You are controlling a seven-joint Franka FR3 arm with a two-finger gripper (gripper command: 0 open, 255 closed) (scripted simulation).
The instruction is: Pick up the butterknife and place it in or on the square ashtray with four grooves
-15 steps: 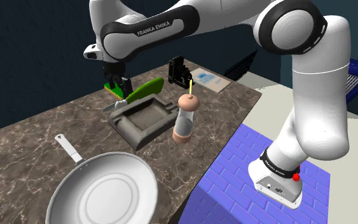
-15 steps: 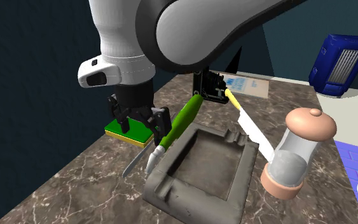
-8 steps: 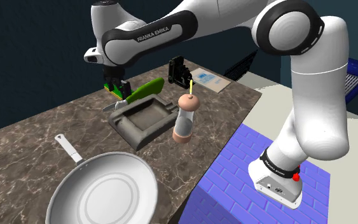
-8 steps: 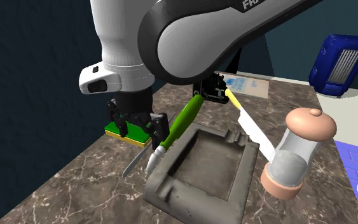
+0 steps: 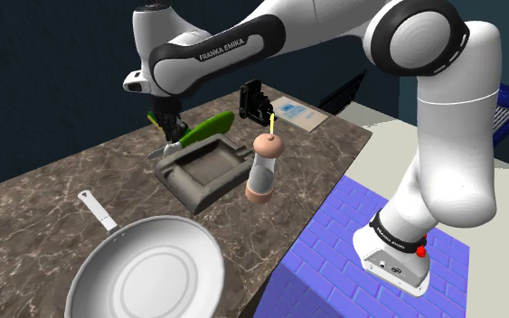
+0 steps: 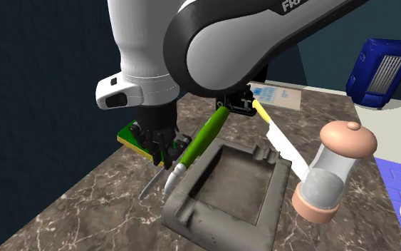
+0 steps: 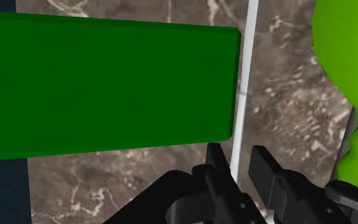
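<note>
I have the jaws down at the dark marbled surface, straddling the thin, pale grey butterknife. In the wrist view the two black fingers stand apart with the knife's narrow strip running between them. A sliver of surface seems to show beside it, so I judge them open and not clamped on anything.

The knife lies flat on the surface in the lane between a flat green block on one side and a bright green-handled tool on the other. It is close beside both, and I cannot tell whether it touches the block's edge. Its long axis runs straight away from the hand, so the jaws would close across its width, which is the alignment I want. In the second exterior view its tip pokes out to the lower left from under the hand, roughly parallel to the green handle.

The square grey ashtray with grooved rim sits just past the green-handled tool, toward that view's right. As I judge it, the carry goes sideways to the knife's length and has to clear that handle. The knife is thin and low, so the fingers could slide over it, and the tight neighbours leave little room.
</note>
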